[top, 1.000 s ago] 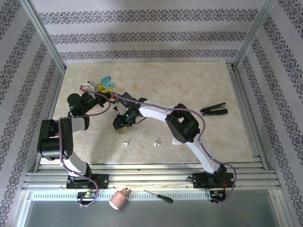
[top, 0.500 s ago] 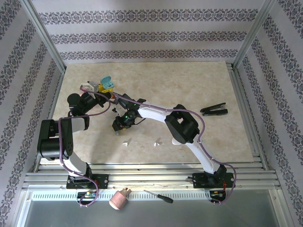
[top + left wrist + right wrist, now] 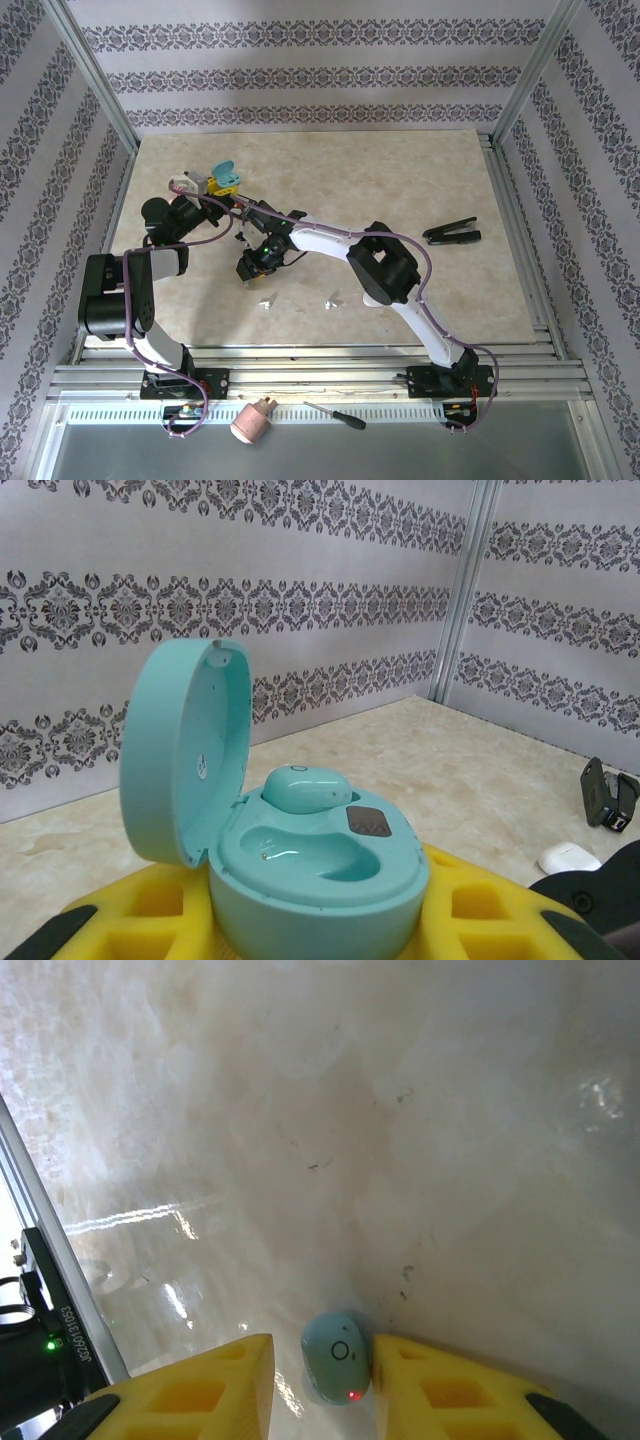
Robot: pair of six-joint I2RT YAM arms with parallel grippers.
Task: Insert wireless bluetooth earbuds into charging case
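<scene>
While the left gripper (image 3: 310, 925) clamps the charging case (image 3: 330, 875) lid-open to expose 1 empty socket (image 3: 300, 852), the right gripper (image 3: 320, 1352) straddles an earbud (image 3: 338, 1358), jaws unclosed.

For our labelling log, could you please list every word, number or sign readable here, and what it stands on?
"JC20131653", roughly, sideways on a black part at the left edge.
A ring sign on the blue-green earbud between the right gripper's jaws.
Faint marks inside the lid of the charging case: too small to read.

Mint-green case (image 3: 310, 880) and earbud (image 3: 337, 1357), beige marbled table (image 3: 400, 1110), grey damask-striped walls (image 3: 300, 600).
</scene>
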